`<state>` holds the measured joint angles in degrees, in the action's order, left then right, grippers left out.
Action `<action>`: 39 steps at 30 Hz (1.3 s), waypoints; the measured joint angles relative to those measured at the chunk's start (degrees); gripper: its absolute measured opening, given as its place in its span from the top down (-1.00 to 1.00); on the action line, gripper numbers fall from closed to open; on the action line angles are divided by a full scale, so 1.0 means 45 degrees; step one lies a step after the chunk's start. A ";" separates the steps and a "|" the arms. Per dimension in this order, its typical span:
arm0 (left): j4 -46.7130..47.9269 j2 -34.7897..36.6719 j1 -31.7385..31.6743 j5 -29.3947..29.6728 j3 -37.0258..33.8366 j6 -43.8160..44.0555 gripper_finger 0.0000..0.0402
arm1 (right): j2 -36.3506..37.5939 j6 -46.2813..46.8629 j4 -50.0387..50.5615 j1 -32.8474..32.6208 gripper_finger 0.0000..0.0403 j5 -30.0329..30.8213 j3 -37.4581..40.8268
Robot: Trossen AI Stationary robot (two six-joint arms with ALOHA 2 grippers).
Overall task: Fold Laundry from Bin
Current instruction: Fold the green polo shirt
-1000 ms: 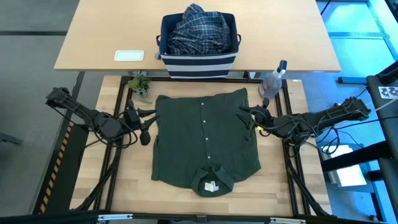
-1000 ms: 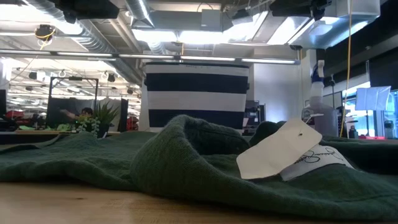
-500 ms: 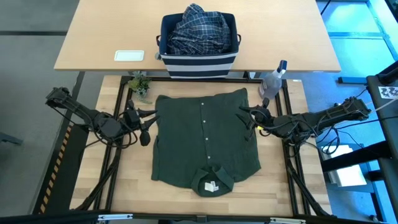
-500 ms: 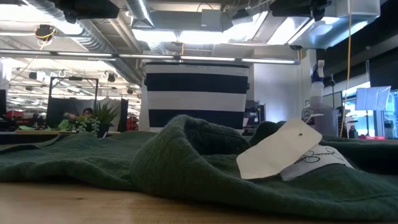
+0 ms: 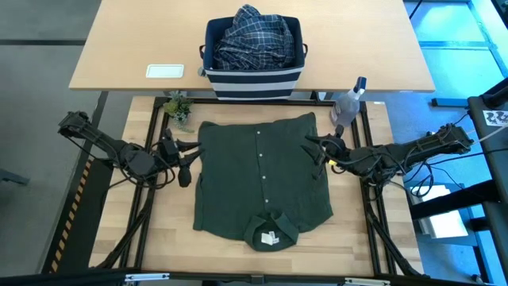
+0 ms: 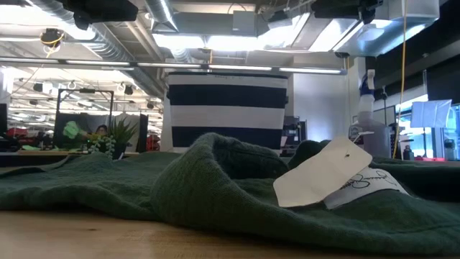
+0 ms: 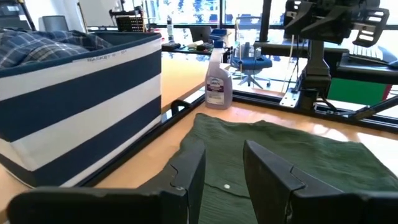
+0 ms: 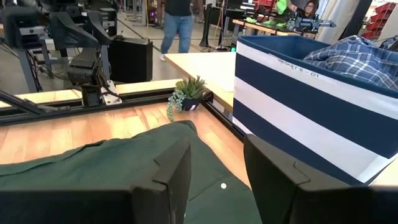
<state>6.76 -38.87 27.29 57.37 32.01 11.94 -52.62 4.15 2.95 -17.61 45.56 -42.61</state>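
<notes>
So I've got the green shirt spread flat mid-table for folding, left gripper and right gripper parted, empty, at its side edges, plaid shirt waiting in the bin.

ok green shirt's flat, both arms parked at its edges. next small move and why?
Probably lower both pincers onto the side edges of the green shirt and grip. It lies spread and buttoned, collar toward the near edge; the left pincer and right pincer hover open beside its edges, gripping nothing. The plaid shirt sits in the bin.
</notes>
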 joint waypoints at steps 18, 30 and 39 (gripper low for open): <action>0.0003 0.0000 0.0005 -0.0970 0.0000 -0.0403 0.49 | 0.0000 -0.0037 -0.0356 -0.0003 0.27 0.0554 0.0000; 0.0000 0.0000 0.0000 -0.0474 0.0000 -0.0446 0.49 | 0.0000 -0.0607 -0.0541 0.0000 0.27 0.0550 0.0000; 0.0000 0.0000 0.0000 -0.0100 0.0000 -0.0451 0.49 | 0.0000 -0.0700 -0.0550 -0.0002 0.27 0.0417 0.0000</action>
<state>6.76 -38.87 27.29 56.92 32.01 9.91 -52.62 1.00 0.47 -17.61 47.43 -42.61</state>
